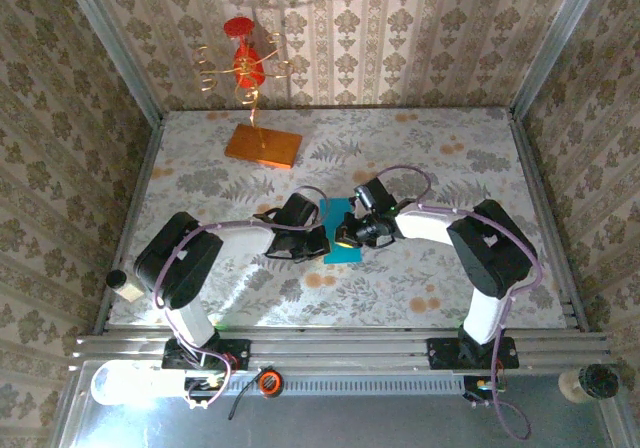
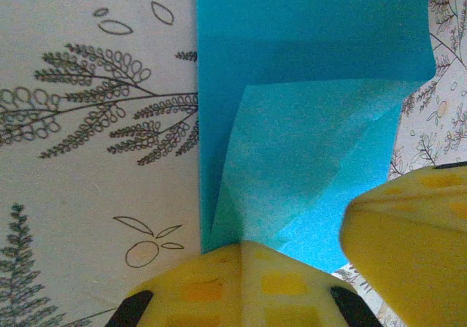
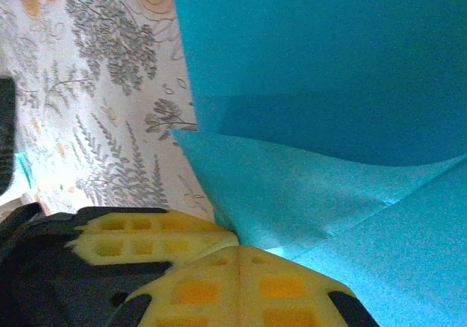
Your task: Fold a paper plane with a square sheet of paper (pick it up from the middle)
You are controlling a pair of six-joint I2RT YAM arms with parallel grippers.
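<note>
The square sheet of paper [image 1: 338, 230], cyan-blue, lies mid-table between the two wrists. In the left wrist view the sheet [image 2: 306, 57] lies flat at the far side, and a paler flap rises from it into my left gripper [image 2: 244, 245], which is shut on it. In the right wrist view a flap of the same sheet [image 3: 328, 71] lifts into my right gripper [image 3: 239, 250], also shut on it. From above, the left gripper [image 1: 322, 243] and right gripper [image 1: 346, 237] almost touch at the sheet's near part. The paper plane is out of view.
An orange slab [image 1: 263, 145] lies at the back left, with a red and gold wire ornament [image 1: 245, 63] standing on it. Patterned walls close in the table on three sides. The right gripper's yellow finger [image 2: 408, 247] crowds the left wrist view.
</note>
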